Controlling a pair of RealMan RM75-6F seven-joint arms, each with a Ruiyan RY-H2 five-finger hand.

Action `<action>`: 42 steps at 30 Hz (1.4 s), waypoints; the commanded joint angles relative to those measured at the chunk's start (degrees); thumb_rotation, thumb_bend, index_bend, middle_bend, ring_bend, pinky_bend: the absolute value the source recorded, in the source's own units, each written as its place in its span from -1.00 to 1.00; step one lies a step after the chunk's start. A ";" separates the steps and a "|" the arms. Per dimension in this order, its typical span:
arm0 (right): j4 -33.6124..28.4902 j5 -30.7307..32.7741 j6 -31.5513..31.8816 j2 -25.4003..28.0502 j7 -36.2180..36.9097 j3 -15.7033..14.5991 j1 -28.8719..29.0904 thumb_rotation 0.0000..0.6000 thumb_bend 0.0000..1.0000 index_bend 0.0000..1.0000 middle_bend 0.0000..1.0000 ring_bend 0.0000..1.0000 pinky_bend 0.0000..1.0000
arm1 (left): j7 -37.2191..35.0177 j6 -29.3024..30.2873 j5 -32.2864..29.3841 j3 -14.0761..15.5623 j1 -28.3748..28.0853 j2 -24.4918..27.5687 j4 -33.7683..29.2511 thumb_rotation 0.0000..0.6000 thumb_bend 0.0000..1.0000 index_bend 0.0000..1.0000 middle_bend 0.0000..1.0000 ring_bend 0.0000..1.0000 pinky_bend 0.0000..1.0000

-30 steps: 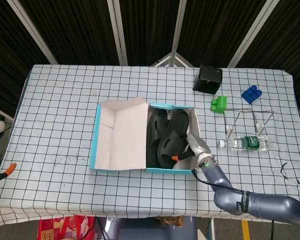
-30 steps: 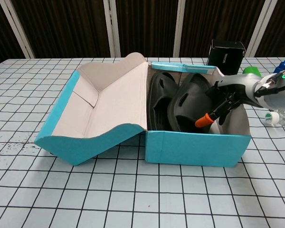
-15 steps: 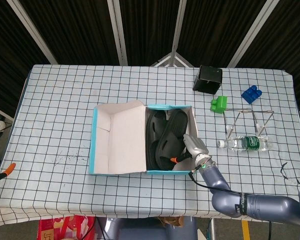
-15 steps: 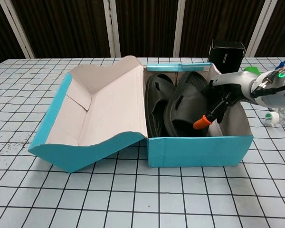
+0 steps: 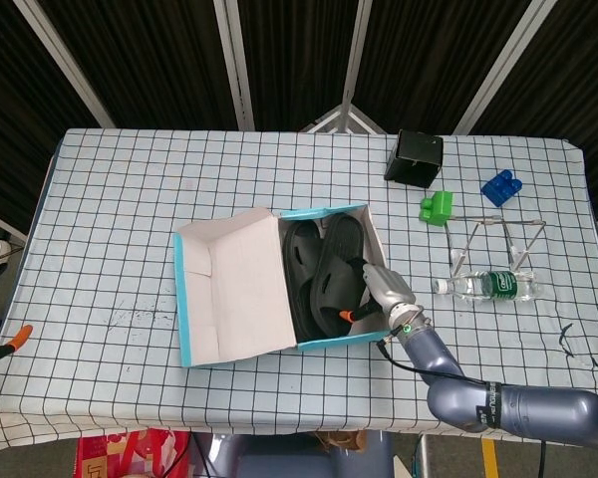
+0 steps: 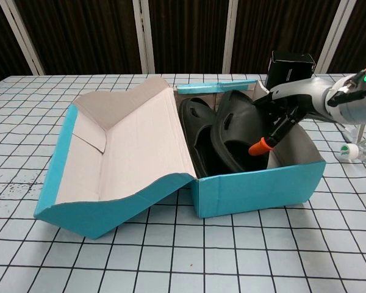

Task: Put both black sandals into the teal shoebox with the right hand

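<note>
The teal shoebox [image 5: 334, 341] [image 6: 256, 183] sits mid-table, turned at an angle, with its lid [image 5: 234, 289] [image 6: 128, 155] folded open to the left. Both black sandals lie inside it, standing on edge: one [image 5: 301, 279] [image 6: 198, 131] nearer the lid, the other [image 5: 337, 261] [image 6: 235, 134] toward the right wall. My right hand [image 5: 382, 289] [image 6: 287, 110] reaches over the box's right wall, fingers spread, and an orange-tipped finger [image 6: 260, 147] points down beside the right sandal. I see nothing gripped. My left hand shows at the far left edge.
Behind and right of the shoebox stand a black box [image 5: 414, 156] [image 6: 291, 64], a green block [image 5: 437, 207] and a blue block [image 5: 500, 186]. A wire rack [image 5: 498, 239] and a lying water bottle [image 5: 488, 286] are close to my right arm.
The shoebox has slid left and turned, its near right corner swinging away. My right hand stayed inside at the right wall and moved with it. The sandals settled deeper.
</note>
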 commanded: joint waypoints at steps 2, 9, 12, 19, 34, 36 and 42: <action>-1.01 1.41 -0.52 1.33 -1.17 -0.54 0.65 1.00 -0.20 -0.63 -0.76 -0.69 -0.55 | -0.08 0.03 0.04 0.04 0.04 0.05 -0.06 1.00 -0.60 -0.73 -1.00 -1.00 -0.85; -1.35 2.84 -1.45 2.06 -1.84 -1.16 1.42 1.00 -0.34 -0.71 -0.80 -0.75 -0.59 | 0.03 0.04 0.19 0.15 0.07 0.11 -0.15 1.00 -0.60 -0.73 -1.00 -1.00 -0.85; -1.34 3.42 -2.03 2.42 -2.64 -1.65 2.06 1.00 -0.48 -0.77 -0.84 -0.79 -0.62 | 0.11 -0.02 0.13 0.11 0.03 0.10 -0.15 1.00 -0.60 -0.73 -1.00 -1.00 -0.85; -2.56 4.37 -1.23 3.97 -4.16 -2.06 3.32 1.00 -0.52 -0.84 -0.87 -0.84 -0.67 | 0.13 -0.20 0.14 0.14 -0.05 0.04 -0.04 1.00 -0.60 -0.73 -1.00 -1.00 -0.85; -8.06 8.16 3.29 8.83 -10.01 -3.27 6.74 1.00 -0.52 -0.91 -0.93 -0.92 -0.73 | 0.18 -0.16 0.23 0.23 0.00 0.17 -0.33 1.00 -0.60 -0.73 -1.00 -1.00 -0.85; -9.11 7.77 4.16 9.45 -9.66 -2.57 6.71 1.00 -0.52 -0.90 -0.93 -0.87 -0.72 | 0.20 -0.23 0.16 0.21 -0.02 0.16 -0.31 1.00 -0.60 -0.73 -1.00 -1.00 -0.84; -11.84 2.85 11.53 8.12 -6.50 0.31 4.96 1.00 -0.50 -0.65 -0.85 -0.60 -0.50 | 0.21 -0.11 0.23 0.21 0.00 0.11 -0.30 1.00 -0.60 -0.73 -1.00 -1.00 -0.85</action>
